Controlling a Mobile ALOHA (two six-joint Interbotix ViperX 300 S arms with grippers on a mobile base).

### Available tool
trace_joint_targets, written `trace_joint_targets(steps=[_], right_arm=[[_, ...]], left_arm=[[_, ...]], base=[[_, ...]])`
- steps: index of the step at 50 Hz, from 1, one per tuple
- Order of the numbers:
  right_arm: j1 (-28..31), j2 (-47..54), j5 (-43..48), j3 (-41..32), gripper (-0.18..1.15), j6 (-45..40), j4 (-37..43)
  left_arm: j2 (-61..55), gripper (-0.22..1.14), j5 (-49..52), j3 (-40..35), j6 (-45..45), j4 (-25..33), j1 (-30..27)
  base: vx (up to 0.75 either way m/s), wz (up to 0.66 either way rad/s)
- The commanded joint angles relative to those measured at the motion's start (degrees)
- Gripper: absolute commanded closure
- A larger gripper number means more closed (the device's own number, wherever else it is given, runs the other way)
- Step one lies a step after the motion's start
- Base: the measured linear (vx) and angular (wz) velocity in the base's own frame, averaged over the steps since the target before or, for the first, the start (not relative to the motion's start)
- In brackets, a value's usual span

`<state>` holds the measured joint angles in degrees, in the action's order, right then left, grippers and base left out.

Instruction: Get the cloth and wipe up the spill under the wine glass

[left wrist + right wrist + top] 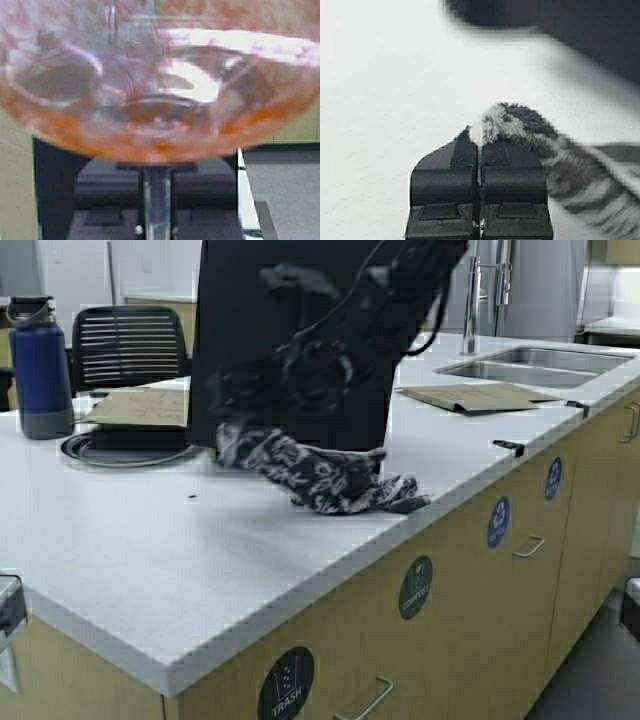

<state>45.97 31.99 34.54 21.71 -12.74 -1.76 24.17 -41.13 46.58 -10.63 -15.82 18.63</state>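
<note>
From the high view, a dark arm is blocking much of the scene over the white countertop [120, 540], and the patterned cloth [320, 475] is lying bunched on the counter, trailing from under the arm toward the front edge. A blue metal bottle [40, 365] is standing at the far left, beside a flat sheet of cardboard [140, 407] resting on a round dark base [120, 450]; a second cardboard sheet [475, 396] is lying near the sink [540, 365].

In the left wrist view, the wine glass [155, 100] is filling the frame — its pink-tinted bowl up close, its stem running down between the left gripper [156, 231] fingers, which are clamping it.

In the right wrist view, the right gripper [480, 150] is sweeping above the counter with its fingers pressed together, pinching a corner of the cloth [540, 140] — the rest is trailing off to one side
</note>
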Motion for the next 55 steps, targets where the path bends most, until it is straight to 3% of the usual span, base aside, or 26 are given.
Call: trace_joint_targets(steps=[1, 7, 12, 31, 38, 55], right_arm=[[6.68, 0.18, 0.62, -2.99, 0.91, -0.62, -0.09], [10.46, 0.18, 0.53, -5.45, 0.91, -1.05, -0.18], [10.28, -0.62, 0.09, -5.89, 0.91, -0.70, -0.18], [-9.40, -4.22, 0.35, 8.17, 0.91, -0.62, 0.00], [-13.71, -4.31, 0.62, 10.20, 0.91, -0.62, -0.09], [-14.06, -4.13, 0.62, 10.55, 0.91, -0.53, -0.18]], left_arm=[[2.64, 0.67, 1.32, -1.85, 0.18, 0.53, 0.18], [2.99, 0.67, 1.49, -1.93, 0.26, 0.62, 0.18], [2.64, 0.67, 1.49, -1.93, 0.53, 0.62, 0.18], [-5.98, 0.67, -0.79, -1.76, 0.44, 0.62, 0.18], [-12.22, 0.67, -6.50, -1.32, 0.70, 0.44, 0.18], [-34.19, 0.67, -26.89, -0.88, 0.70, -1.14, 0.18]], base=[[0.00, 0.00], [0.00, 0.00], [0.00, 0.00], [0.00, 0.00], [0.00, 0.00], [0.00, 0.00]])
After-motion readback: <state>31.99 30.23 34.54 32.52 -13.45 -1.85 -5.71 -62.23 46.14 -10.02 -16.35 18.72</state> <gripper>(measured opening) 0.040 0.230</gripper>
